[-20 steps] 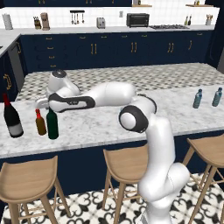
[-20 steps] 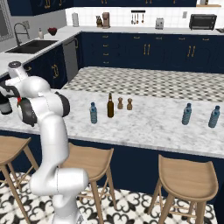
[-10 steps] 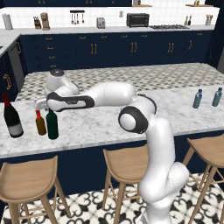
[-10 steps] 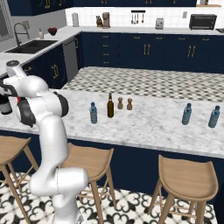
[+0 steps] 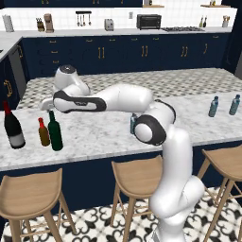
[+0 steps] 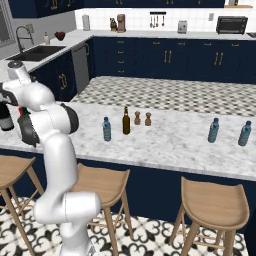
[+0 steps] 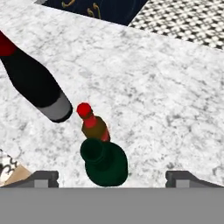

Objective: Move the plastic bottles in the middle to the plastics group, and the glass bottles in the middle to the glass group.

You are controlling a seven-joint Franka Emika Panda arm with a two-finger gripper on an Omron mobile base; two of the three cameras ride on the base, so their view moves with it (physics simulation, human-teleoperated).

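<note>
The gripper (image 7: 112, 177) hangs spread wide above the green wine bottle (image 7: 104, 162), not touching it. Just beyond stands the small amber bottle (image 7: 94, 124), the big dark wine bottle (image 7: 35, 83) further off

big wine bottle (image 6: 5, 121) clear of the arm, small water bottle (image 5: 133, 124) half hidden by elbow

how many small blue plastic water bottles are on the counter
3: one in the middle left of the brown beer bottle, and two standing together toward the counter's right end. None seem hidden.
</note>
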